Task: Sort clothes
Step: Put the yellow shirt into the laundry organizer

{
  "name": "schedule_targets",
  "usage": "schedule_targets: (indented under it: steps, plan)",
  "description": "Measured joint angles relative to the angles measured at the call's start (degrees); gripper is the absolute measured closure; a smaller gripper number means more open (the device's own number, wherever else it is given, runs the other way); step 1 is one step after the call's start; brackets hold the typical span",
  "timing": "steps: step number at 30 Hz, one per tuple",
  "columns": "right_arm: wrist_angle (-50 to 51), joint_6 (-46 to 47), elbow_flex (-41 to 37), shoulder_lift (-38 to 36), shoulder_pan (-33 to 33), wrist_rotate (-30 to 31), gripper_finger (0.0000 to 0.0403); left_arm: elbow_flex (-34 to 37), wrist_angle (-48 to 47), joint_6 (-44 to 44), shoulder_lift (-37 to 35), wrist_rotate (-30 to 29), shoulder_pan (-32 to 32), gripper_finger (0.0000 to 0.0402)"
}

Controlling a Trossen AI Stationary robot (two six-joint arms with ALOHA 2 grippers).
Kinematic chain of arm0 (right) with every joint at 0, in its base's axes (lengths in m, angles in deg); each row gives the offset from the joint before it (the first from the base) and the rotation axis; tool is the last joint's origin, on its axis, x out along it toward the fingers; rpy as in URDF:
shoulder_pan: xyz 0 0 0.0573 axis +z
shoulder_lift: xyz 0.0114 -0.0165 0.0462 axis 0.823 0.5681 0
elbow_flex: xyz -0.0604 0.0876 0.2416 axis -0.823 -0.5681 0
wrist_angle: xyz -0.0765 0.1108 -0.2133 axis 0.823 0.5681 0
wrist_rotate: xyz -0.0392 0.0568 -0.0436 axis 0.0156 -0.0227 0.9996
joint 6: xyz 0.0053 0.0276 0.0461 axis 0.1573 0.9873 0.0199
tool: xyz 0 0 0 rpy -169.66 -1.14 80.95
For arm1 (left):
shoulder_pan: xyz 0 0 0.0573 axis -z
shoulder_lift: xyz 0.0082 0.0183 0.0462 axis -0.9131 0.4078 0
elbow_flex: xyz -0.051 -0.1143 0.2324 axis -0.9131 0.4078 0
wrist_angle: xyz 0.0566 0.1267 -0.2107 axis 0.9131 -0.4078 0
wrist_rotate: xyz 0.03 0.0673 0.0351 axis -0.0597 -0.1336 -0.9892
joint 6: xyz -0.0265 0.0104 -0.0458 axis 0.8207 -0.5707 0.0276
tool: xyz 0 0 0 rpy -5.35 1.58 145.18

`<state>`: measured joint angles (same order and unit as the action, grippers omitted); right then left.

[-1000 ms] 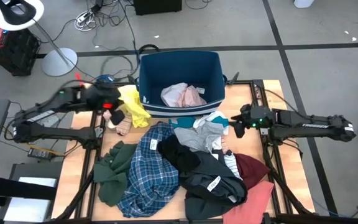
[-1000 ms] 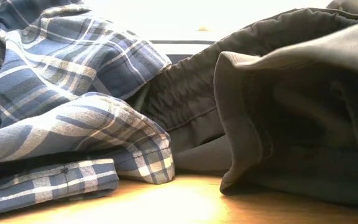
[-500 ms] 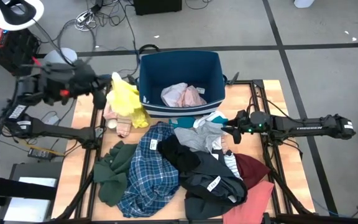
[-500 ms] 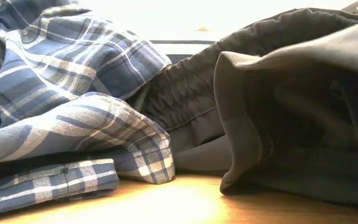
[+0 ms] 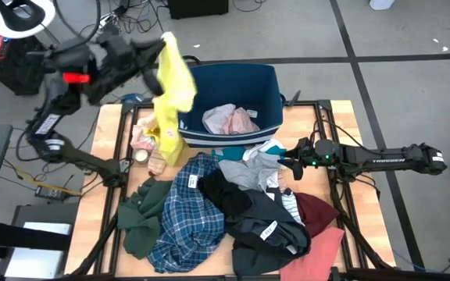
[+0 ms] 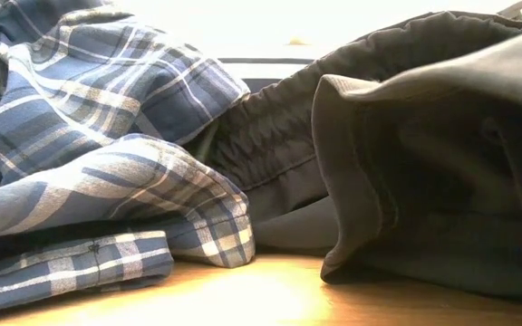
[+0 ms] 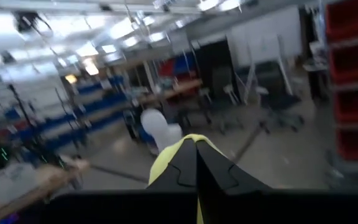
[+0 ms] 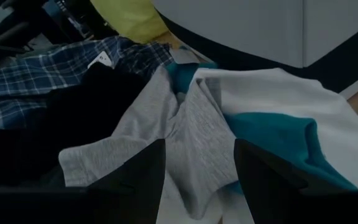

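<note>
Yellow garment lifted high by my left arm, risk of dropping it outside the bin

My left gripper [image 5: 161, 45] has its fingers closed on the soft yellow garment [image 5: 172, 86], which hangs beside the left wall of the navy blue plastic bin [image 5: 226, 80]; I judge that its long tail can catch on the rim, or fall back on the wooden counter [image 5: 108, 133], if I release too early. My right gripper [image 5: 291, 165] hovers with fingers open over the grey and teal-white garment [image 8: 229, 118] near the pile of plaid, black and dark green clothes [image 5: 201, 211], and it could drag a neighbour along. Compared with half a second ago, the yellow garment is higher and closer to the bin, while the right arm has not moved.
</note>
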<state>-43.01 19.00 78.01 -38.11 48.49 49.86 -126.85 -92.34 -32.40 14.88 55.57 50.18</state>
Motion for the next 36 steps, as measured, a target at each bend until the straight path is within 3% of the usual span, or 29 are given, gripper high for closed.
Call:
schedule_targets:
  steps: [7,12,15,21,25,29,36]
  plan:
    - [-0.13,-1.38,0.00,-0.02,0.00,-0.18,0.0211,-16.23,5.73,-0.94,15.97,8.82,-5.11,0.0401]
    - [-0.35,-1.83,0.02,-0.02,-0.02,-0.27,0.0211,-14.70,10.31,6.47,20.50,19.65,-8.97,0.0401]
    - [-0.40,-2.03,0.02,0.00,-0.02,-0.39,0.0211,-14.78,2.75,10.21,22.08,24.63,-11.09,0.0401]
    - [-0.39,-2.54,0.02,0.00,-0.02,-0.42,0.0211,-14.73,-22.41,10.66,25.83,24.74,-13.10,0.0401]
    - [-0.37,-2.56,0.02,0.00,-0.02,-0.42,0.0211,-14.71,-33.27,9.79,28.17,24.76,-13.16,0.0399]
    - [-0.38,-2.55,0.02,-0.01,-0.02,-0.42,0.0211,-14.73,-40.62,8.83,30.56,24.84,-12.88,0.0388]
    - [-0.37,-2.38,0.02,0.00,-0.02,-0.42,0.0211,-14.73,-43.22,11.95,32.06,25.20,-12.74,0.0335]
